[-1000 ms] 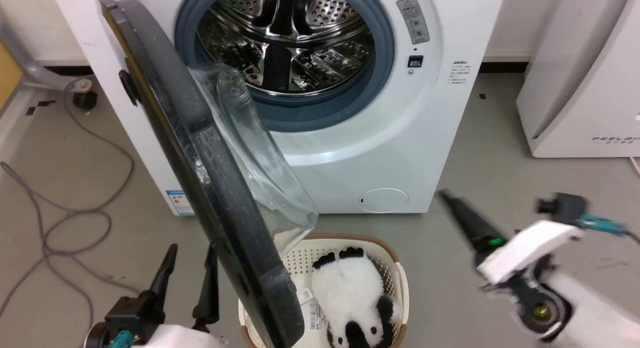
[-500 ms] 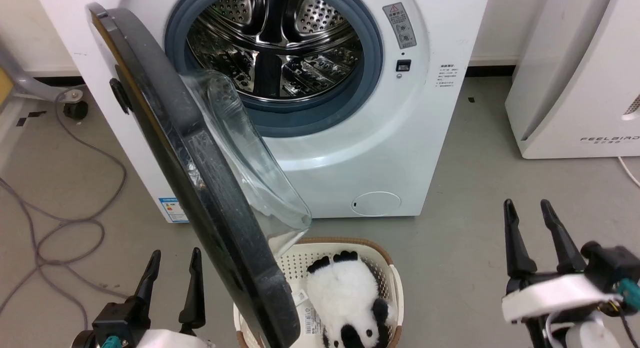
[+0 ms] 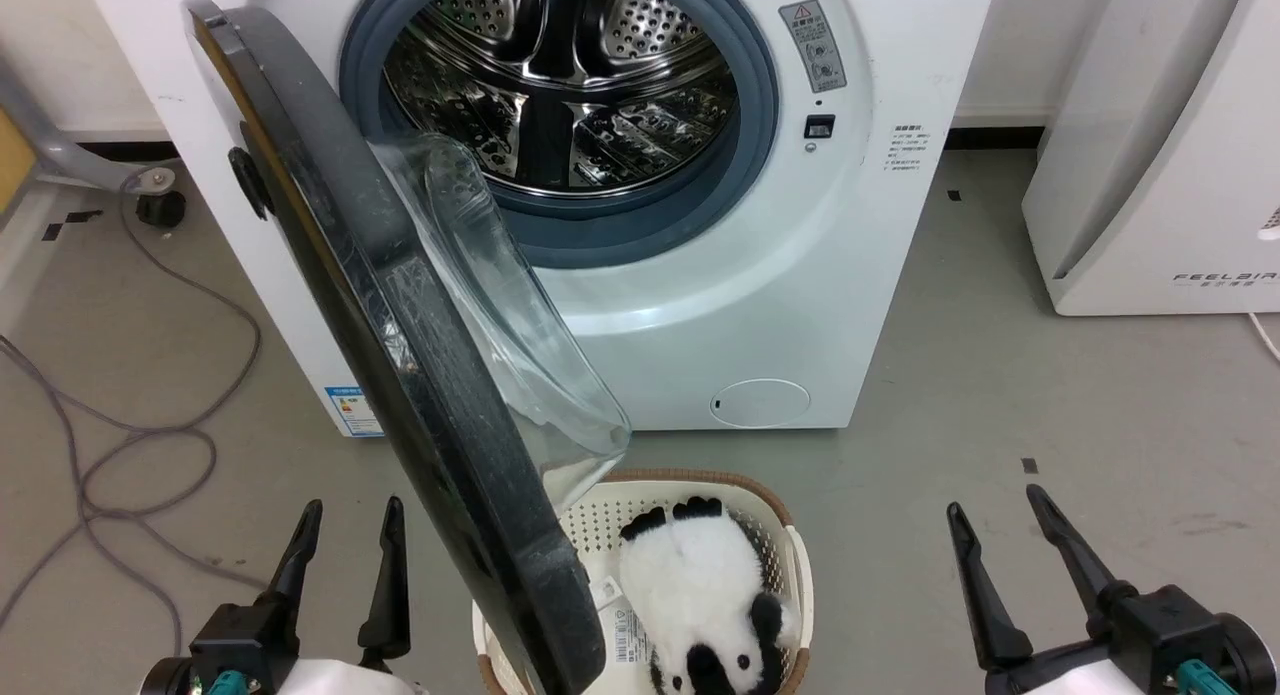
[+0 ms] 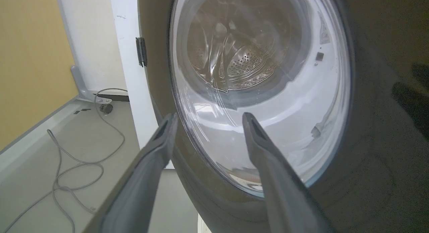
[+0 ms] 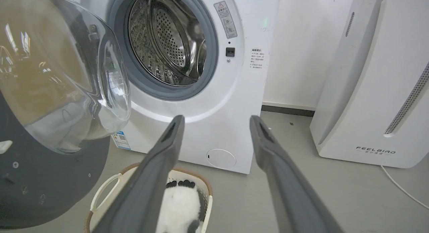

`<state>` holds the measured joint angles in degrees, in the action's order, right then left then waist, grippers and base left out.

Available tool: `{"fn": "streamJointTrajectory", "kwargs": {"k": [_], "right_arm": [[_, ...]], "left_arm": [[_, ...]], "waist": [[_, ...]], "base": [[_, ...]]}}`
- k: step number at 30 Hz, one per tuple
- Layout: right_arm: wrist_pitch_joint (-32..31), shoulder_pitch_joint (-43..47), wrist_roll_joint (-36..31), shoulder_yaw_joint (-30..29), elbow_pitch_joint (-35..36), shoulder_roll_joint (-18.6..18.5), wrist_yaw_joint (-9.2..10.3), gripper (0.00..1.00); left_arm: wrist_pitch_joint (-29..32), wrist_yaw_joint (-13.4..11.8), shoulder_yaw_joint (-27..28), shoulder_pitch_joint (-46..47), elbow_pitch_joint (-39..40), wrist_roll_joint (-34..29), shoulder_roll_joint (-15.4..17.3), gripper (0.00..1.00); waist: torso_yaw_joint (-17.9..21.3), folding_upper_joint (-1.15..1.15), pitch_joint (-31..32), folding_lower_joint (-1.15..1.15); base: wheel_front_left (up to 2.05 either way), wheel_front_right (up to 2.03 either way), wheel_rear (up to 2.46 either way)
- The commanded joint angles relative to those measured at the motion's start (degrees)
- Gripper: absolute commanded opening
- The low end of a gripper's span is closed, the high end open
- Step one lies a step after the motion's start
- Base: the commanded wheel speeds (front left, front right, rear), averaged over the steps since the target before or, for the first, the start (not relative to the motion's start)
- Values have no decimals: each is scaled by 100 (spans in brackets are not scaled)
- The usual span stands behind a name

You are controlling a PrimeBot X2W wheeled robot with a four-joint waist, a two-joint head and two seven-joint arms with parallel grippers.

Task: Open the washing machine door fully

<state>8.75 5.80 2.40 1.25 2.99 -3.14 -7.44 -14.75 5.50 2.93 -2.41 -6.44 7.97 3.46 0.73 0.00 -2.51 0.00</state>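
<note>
The washing machine door [image 3: 400, 375], a black disc with a bulging clear glass bowl [image 3: 500, 315], stands swung out from its left hinge, edge-on to me, leaving the steel drum [image 3: 570, 85] uncovered. My left gripper [image 3: 352, 505] is open just left of the door's lower edge, touching nothing. In the left wrist view its fingers [image 4: 209, 115] point at the door's outer face [image 4: 368, 159]. My right gripper [image 3: 995, 502] is open at the lower right, well clear of the door. In the right wrist view it [image 5: 217, 117] faces the washer, the door's inner side [image 5: 40, 186] at left.
A cream basket [image 3: 790, 555] holding a panda toy [image 3: 690, 585] sits on the floor under the door's lower edge. Grey cables [image 3: 130, 445] loop on the floor at left. A white appliance [image 3: 1160, 175] stands right of the washer [image 3: 750, 275].
My right arm has dropped from a tilted pose at mid-right to the lower right, fingers now pointing up and open. The camera shifted a little; the door's angle looks unchanged.
</note>
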Motion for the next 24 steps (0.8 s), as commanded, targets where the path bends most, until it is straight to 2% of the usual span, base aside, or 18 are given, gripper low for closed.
{"fn": "streamJointTrajectory", "kwargs": {"k": [1, 5, 6, 7, 17, 24], "right_arm": [[-5, 59, 0, 16, -15, 25, -5, 100], [17, 37, 81, 14, -119, 25, -5, 100], [28, 24, 98, 15, -135, 25, -5, 100], [39, 16, 108, 14, -150, 25, -5, 100], [81, -4, 236, 21, -256, 25, -5, 100], [90, 17, 302, 5, -310, 26, -5, 100]], "left_arm": [[-25, 13, 18, -14, -28, -52, 43, 100], [-25, 22, 19, -24, -71, -67, 45, 100], [-25, 26, 19, -26, -89, -63, 48, 45], [-25, 33, 14, -27, -110, -54, 51, 0], [-25, 56, 19, -7, -111, -38, 86, 0], [-25, -4, 129, 103, 314, -29, 160, 0]], "waist": [[8, 0, 5, 0], [14, 0, 13, 0], [16, 0, 16, 0], [17, 0, 18, 0], [34, 0, 44, 0], [26, 0, 81, 0]], "base": [[0, 0, 0], [0, 0, 0], [0, 0, 0], [0, 0, 0], [0, 0, 0], [0, 0, 0]]}}
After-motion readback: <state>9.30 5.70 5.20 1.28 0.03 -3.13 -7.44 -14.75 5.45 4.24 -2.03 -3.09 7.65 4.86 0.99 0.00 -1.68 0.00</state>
